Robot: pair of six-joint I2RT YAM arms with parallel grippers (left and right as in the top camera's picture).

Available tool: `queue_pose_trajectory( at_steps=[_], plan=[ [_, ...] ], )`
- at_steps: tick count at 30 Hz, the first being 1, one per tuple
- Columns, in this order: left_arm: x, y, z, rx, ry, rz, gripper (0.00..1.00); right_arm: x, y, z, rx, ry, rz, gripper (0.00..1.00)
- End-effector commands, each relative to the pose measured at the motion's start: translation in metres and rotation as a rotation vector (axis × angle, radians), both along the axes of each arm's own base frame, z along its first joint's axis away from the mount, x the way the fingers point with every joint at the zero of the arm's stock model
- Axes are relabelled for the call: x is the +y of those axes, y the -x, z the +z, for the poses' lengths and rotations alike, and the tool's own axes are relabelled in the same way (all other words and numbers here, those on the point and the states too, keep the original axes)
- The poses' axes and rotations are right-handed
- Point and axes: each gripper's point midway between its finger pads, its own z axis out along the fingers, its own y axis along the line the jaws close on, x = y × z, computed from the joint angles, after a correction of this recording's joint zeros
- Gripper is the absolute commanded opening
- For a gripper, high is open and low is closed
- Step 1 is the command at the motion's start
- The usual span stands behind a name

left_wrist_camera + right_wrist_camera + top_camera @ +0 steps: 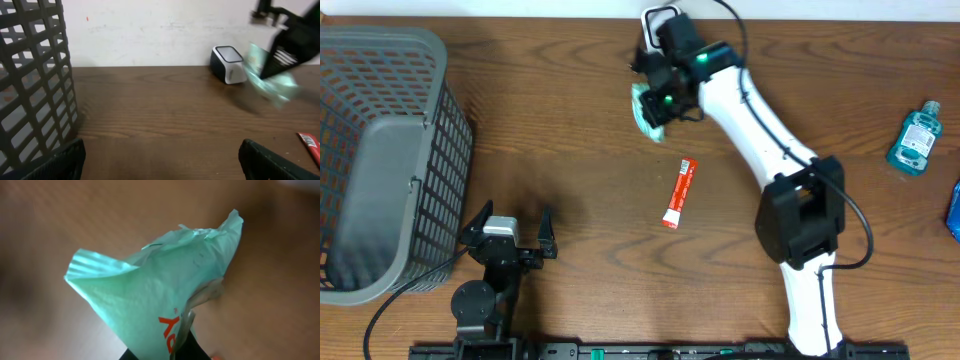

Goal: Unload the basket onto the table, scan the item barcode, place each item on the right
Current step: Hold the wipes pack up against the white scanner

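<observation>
My right tool (658, 98): I have it clamped on the green packet (160, 295), lifted off the counter (570, 150).
Place of the green packet: in the air just beside the scanner (227, 62), by the counter's far edge.
My left tool (510, 222): fingers wide apart, holding nothing, near the basket (380, 150).
Loose red sachet (679, 193): flat on the counter.

You are looking at a mint-green packet (150, 300) with orange-red lettering, cut off at the frame's edge, so it may be part of a longer print. The surface (570, 130) is brown with darker wood grain. The basket (380, 150) is grey, in an open grid pattern. The sachet (679, 193) is red with a little white, the bottle (917, 138) teal-blue, the scanner (228, 63) dark with a pale face, and the right arm (760, 120) white with black joints
</observation>
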Motion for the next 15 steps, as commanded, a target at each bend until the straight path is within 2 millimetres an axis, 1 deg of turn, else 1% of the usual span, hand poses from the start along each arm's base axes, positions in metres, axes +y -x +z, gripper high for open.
queue_pose_trajectory(
  at_steps=[1, 3, 4, 6, 7, 12, 15],
  plan=[
    [-0.002, 0.001, -0.016, 0.048, -0.003, -0.013, 0.98, -0.022, -0.043, 0.026, -0.299, 0.246, -0.054, 0.01],
    [-0.002, 0.001, -0.016, 0.048, -0.003, -0.013, 0.98, -0.026, -0.063, 0.037, -0.419, 0.315, -0.061, 0.01],
    [-0.002, 0.001, -0.016, 0.048, -0.003, -0.013, 0.98, -0.026, -0.070, 0.041, -0.459, 0.337, -0.053, 0.01],
    [-0.002, 0.001, -0.016, 0.048, -0.003, -0.013, 0.98, -0.028, -0.083, 0.043, -0.521, 0.366, -0.039, 0.01],
    [-0.002, 0.001, -0.016, 0.048, -0.003, -0.013, 0.98, -0.033, -0.095, 0.044, -0.565, 0.403, -0.024, 0.01],
    [-0.002, 0.001, -0.016, 0.048, -0.003, -0.013, 0.98, -0.053, -0.130, 0.051, -0.708, 0.527, -0.025, 0.01],
    [-0.002, 0.001, -0.016, 0.048, -0.003, -0.013, 0.98, -0.050, -0.148, 0.056, -0.794, 0.543, -0.013, 0.01]
  ],
)
